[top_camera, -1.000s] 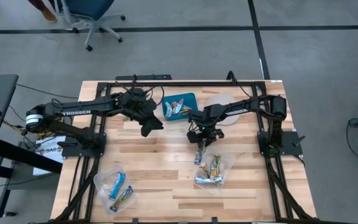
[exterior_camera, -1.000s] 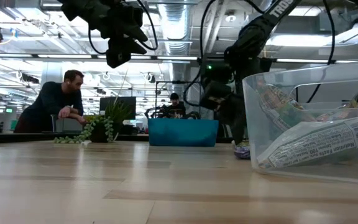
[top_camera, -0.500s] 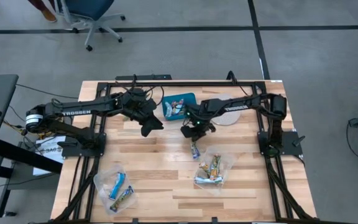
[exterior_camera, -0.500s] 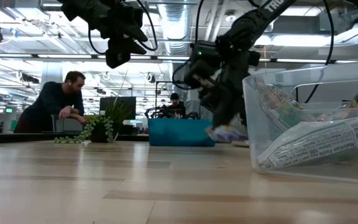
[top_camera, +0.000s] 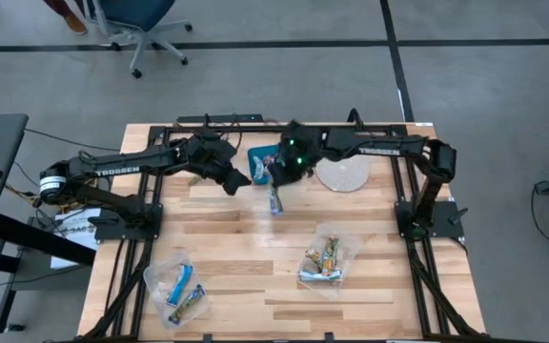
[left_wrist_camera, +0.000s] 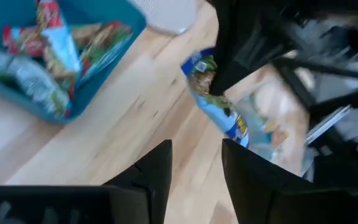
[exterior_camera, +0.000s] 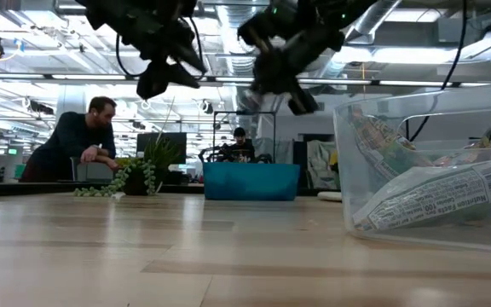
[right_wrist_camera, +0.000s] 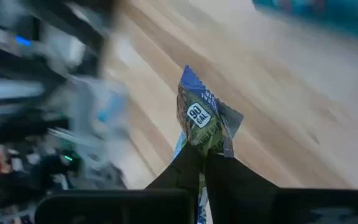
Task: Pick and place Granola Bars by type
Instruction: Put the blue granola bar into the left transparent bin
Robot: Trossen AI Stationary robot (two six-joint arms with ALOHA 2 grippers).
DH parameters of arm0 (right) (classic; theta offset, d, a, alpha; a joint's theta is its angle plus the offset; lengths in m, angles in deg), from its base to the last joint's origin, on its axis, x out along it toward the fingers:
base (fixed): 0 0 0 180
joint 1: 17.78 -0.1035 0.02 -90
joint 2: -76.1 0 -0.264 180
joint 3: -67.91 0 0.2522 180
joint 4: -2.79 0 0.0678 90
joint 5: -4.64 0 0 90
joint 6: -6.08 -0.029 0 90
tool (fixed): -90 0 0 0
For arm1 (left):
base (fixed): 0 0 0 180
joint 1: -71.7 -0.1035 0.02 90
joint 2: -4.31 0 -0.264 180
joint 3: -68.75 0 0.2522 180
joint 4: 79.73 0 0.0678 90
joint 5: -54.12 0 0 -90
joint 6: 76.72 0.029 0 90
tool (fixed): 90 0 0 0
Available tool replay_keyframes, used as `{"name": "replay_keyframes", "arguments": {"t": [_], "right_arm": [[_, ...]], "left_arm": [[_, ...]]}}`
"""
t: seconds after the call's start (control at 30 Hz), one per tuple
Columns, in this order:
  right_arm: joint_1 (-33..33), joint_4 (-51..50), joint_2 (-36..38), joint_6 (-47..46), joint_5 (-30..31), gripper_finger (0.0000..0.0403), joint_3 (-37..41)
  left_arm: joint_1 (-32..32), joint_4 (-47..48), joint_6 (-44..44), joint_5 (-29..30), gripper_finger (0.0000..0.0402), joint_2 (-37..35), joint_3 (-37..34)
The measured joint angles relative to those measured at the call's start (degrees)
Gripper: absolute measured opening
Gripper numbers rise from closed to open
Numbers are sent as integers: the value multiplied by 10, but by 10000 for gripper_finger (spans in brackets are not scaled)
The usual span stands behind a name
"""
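Clamped in the right gripper (right_wrist_camera: 205,163), blue granola bar (top_camera: 275,197) dangling lengthwise beside the teal tray (top_camera: 255,155); left gripper (left_wrist_camera: 194,171) open, empty, nearby.

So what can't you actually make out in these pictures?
- Brand text on the bar in the right pincer: too small, motion-blurred in the right wrist view.
- Bars in the teal tray: hidden by its wall in the low view.
- Left pincer: open, holding nothing; its arm is cut off by the frame edge.
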Motion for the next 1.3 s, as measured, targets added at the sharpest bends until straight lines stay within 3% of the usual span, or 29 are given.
{"name": "replay_keyframes", "arguments": {"t": [0.33,0.57,0.73,1.03,1.3], "right_arm": [[11,46,11,23,7,1,-44],[11,70,10,30,3,0,-44],[9,72,10,36,1,0,-44],[8,78,10,43,-10,0,-44],[6,78,10,66,-29,19,-44]], "left_arm": [[-46,-138,-82,-94,196,45,0],[-41,-203,-87,-66,205,61,0],[-41,-208,-95,-56,168,61,0],[-41,-205,-85,-44,19,60,0],[-41,-181,-62,-50,14,59,1]]}}
